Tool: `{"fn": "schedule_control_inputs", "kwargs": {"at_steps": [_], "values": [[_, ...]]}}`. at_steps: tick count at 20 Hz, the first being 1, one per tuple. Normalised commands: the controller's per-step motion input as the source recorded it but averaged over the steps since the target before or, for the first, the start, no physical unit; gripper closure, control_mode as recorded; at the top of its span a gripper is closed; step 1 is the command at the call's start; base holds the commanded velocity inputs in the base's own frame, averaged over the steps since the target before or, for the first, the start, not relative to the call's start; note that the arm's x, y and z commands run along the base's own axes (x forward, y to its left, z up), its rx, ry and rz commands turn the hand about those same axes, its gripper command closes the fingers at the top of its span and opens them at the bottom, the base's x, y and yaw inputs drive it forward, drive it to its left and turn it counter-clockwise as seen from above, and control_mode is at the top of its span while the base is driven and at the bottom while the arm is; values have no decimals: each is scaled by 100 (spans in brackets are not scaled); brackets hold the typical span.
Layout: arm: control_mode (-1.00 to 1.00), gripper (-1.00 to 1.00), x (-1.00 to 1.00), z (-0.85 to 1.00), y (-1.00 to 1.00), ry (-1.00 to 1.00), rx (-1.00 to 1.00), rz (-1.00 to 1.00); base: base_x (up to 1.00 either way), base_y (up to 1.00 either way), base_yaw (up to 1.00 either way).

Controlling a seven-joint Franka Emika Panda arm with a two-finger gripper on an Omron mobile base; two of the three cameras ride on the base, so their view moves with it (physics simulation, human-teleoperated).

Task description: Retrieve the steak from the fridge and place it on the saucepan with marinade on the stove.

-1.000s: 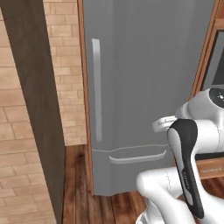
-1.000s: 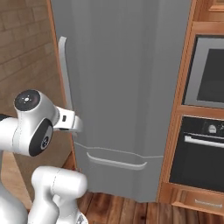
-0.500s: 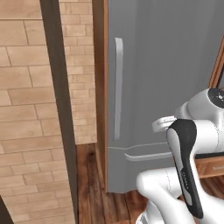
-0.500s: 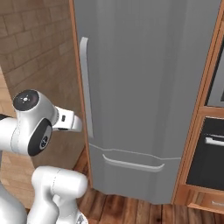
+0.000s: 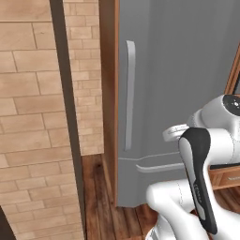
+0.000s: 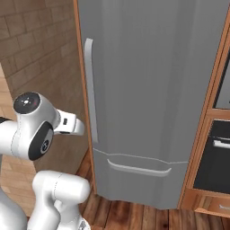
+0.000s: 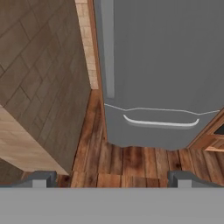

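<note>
Fridge (image 6: 148, 90) stands shut between brick wall (image 5: 28, 117) and wood floor (image 7: 131, 162); hand (image 7: 111, 178) spread wide, empty.

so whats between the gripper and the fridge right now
In the hand view, bare wooden floor lies between the open gripper and the closed fridge; nothing stands there.

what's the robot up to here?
It is parked in front of the fridge, whose doors are shut, so the steak is not out yet. The long vertical handle on the upper door and the curved drawer handle below are both untouched. The pincer is wide open and holds nothing, hanging short of the fridge and pointed down toward the drawer and the wood floor. Nothing has been grasped so far.
</note>
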Motion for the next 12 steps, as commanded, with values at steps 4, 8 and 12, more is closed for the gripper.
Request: {"fn": "schedule_control_inputs", "kwargs": {"at_steps": [4, 8, 12], "values": [[100, -100, 0, 0, 0, 0, 0, 0, 7, 31, 0], [100, -100, 0, 0, 0, 0, 0, 0, 0, 23, 0], [100, -100, 0, 0, 0, 0, 0, 0, 0, 18, 0]]}}
